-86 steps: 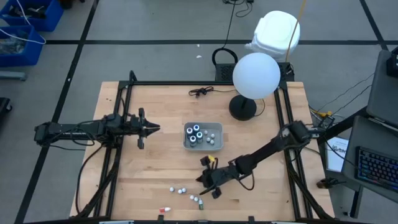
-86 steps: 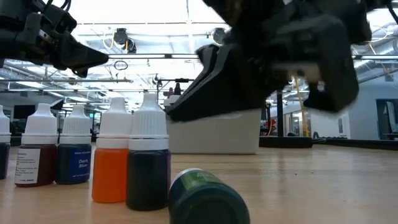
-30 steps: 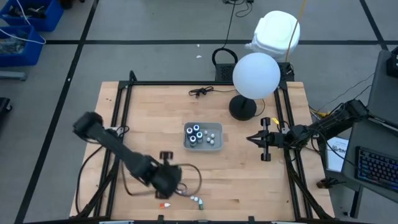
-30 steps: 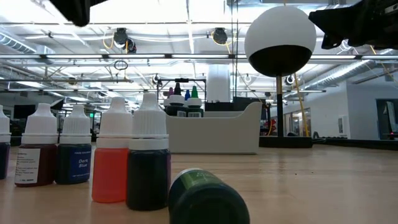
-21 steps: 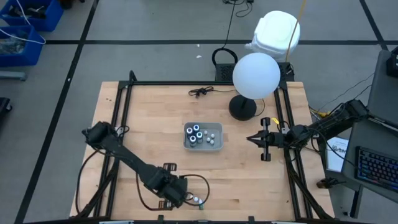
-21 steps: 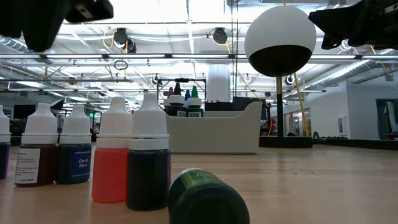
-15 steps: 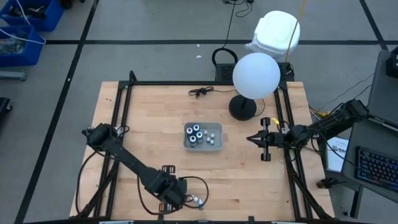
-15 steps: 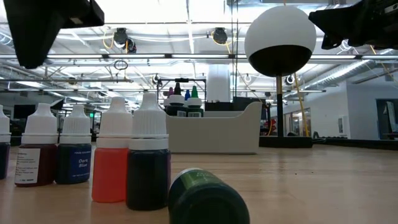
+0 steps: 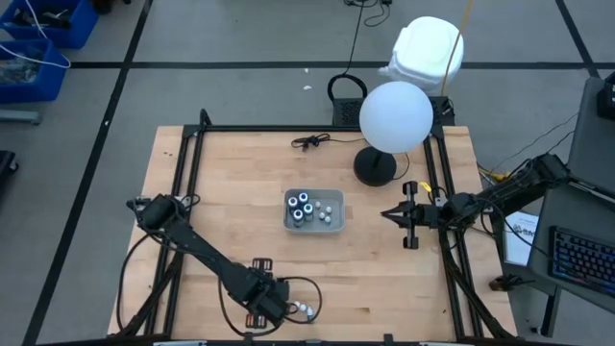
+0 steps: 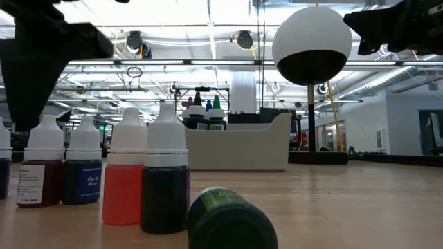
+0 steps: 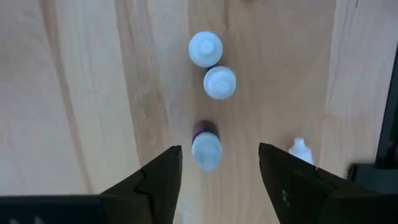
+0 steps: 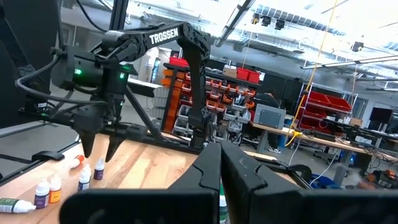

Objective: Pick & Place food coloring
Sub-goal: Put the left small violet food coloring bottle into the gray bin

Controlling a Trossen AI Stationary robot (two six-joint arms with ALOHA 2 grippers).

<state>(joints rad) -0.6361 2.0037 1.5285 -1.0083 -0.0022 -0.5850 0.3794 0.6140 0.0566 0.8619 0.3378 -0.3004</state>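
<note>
Several small white-capped food coloring bottles stand on their bases near the table's near edge (image 9: pixel 306 310). In the low view they show as a red (image 10: pixel 43 166), a dark blue (image 10: pixel 84 166), an orange (image 10: pixel 124 176) and a dark one (image 10: pixel 166 180), with a green one (image 10: pixel 232 220) lying on its side. My left gripper (image 11: pixel 219 149) is open and points down. Its fingers stand on either side of one dark-bodied bottle (image 11: pixel 206 152) without touching it. The grey tray (image 9: pixel 332 226) mid-table holds several more bottles. My right gripper (image 9: pixel 389 215) is shut and raised at the table's right side.
A lamp with a white globe (image 9: pixel 395 115) and a black base (image 9: pixel 375 166) stands at the far right. A black cable (image 9: pixel 310 141) lies near the far edge. Two more white caps (image 11: pixel 211 65) stand just beyond the left gripper, another (image 11: pixel 300 149) beside one finger.
My left gripper has gone toward the table's near edge and down over the loose bottles. In the low view it has sunk into the picture's upper left. The bottles have kept their places.
</note>
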